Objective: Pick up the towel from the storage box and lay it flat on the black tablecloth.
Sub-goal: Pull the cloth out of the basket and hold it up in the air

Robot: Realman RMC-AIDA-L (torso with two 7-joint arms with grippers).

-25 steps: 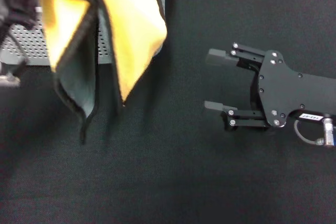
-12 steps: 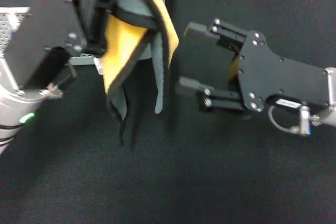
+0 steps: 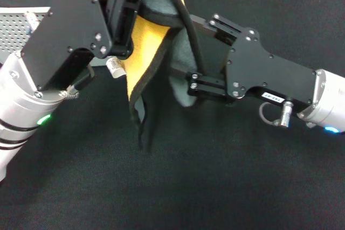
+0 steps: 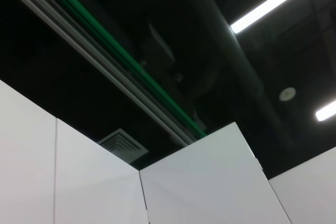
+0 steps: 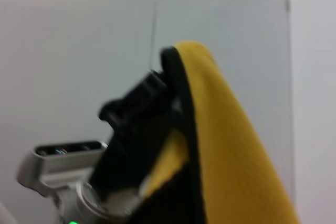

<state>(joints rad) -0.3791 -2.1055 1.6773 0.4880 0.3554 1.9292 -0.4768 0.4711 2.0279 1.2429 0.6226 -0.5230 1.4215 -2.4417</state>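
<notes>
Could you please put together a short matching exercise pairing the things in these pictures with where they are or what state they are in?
Things:
1. towel
2. storage box
3. right pincer
4. black tablecloth

States:
A. spread under everything
B. hanging bunched, off the cloth
C. far left, behind the left arm
D. reaching in at the hanging fabric

Pairs: 1-B, 2-C, 3-D, 4-A

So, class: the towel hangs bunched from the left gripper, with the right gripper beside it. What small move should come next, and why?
Probably the right gripper should close on a free edge of the towel. The left gripper holds it bunched above the tablecloth, and two grips could spread it flat.
</notes>
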